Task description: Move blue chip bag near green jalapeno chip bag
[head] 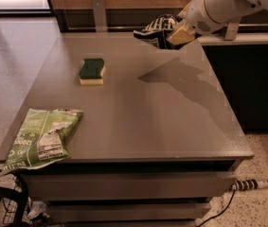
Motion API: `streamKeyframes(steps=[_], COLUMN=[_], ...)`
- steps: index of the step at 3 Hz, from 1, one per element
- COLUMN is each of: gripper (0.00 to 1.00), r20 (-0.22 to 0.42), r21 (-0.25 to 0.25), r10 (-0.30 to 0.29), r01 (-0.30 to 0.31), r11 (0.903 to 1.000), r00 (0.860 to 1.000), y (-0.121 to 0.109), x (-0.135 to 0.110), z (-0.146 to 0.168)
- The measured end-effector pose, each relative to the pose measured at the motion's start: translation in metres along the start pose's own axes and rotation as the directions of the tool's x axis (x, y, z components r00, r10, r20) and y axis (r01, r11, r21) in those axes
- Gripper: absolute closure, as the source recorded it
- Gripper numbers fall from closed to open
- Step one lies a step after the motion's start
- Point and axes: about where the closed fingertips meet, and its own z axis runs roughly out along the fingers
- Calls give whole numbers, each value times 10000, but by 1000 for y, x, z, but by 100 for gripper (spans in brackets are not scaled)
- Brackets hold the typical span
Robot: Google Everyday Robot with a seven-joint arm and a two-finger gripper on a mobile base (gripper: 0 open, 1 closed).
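The grey tabletop (138, 122) fills most of the view, with a dark shadow spread across its far right part. The robot's white arm (218, 4) reaches in over it from the upper right corner.

The green jalapeno chip bag (43, 138) lies flat and wrinkled at the near left corner, label side up, with its lower end hanging slightly past the edge. A green-and-yellow sponge (92, 71) sits further back on the left half, well apart from that bag.

The blue chip bag (156, 30) is off the surface, held in the air above the far edge of the tabletop, right of centre, with its shadow on the tabletop below. The claw (175, 36) is closed on the bag's right end, one tan finger showing against the dark foil.

As for progress, the pickup looks done: the bag is lifted and secured. The carry is what remains. The blue bag is at the opposite corner from the green one, so it has to travel diagonally across the whole surface, passing the sponge, and then be set down and released just beside the green bag.
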Motion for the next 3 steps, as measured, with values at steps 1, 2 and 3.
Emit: streamKeyframes(steps=[1, 2, 3], gripper=[100, 100, 100], r20=[843, 1859, 2239], r21=[-453, -991, -1456], r10=[-461, -1181, -1693], r01=[500, 1382, 2047], r11=[9977, 9854, 9679], r00=[9954, 9754, 9598], y=[22, 42, 67], x=[-9, -25, -37], z=[-11, -6, -12])
